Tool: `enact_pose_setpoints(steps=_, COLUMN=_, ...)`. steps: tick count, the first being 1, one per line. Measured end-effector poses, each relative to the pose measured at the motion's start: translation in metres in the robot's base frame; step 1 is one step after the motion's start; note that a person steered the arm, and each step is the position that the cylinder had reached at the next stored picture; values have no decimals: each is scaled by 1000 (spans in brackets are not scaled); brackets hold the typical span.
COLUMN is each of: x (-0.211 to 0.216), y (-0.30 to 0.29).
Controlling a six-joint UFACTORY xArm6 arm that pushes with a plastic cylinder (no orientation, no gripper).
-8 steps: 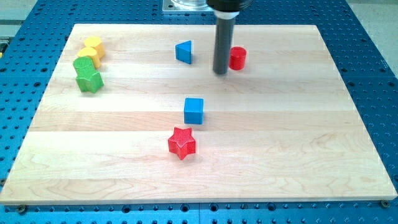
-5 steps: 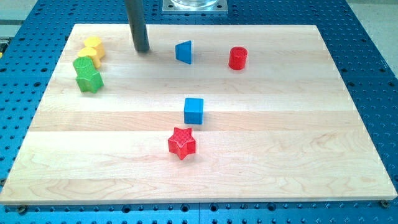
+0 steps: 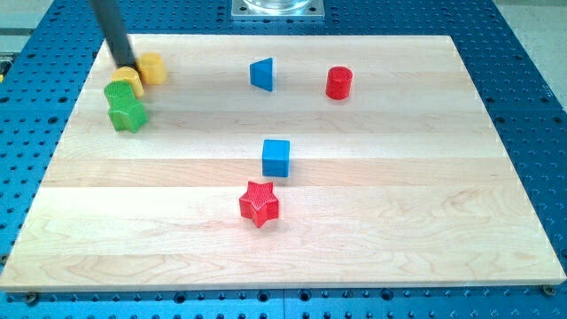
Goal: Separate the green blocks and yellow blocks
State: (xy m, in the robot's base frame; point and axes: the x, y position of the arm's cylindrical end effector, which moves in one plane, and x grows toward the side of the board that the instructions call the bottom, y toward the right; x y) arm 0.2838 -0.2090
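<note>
Touching yellow block (image 3: pixel 151 67): my tip (image 3: pixel 126 66)

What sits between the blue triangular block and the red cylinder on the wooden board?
Nothing. In the camera view, the stretch of wooden board between the blue triangular block and the red cylinder is bare wood.

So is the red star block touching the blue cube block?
No, the red star block lies apart from the blue cube block, bare wood between them.

Surface (image 3: pixel 372 204): pale wood planks, smooth, matt. Green star block (image 3: pixel 128 115), red star block (image 3: pixel 259 203): ribbed plastic look. Blue base plate (image 3: pixel 532 106): perforated, matt.
</note>
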Motion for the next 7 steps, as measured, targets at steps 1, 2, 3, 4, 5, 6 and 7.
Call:
enact_pose_setpoints(steps=1, x=-6, y=-10)
enact_pose_setpoints(steps=2, x=-4, y=-26)
enact_pose_setpoints(steps=3, x=10, y=-47)
enact_pose_setpoints(steps=4, x=32, y=-14)
enact_pose_setpoints(steps=5, x=50, y=-6)
enact_pose_setpoints(steps=6, x=52, y=-25)
enact_pose_setpoints(steps=7, x=57, y=-38)
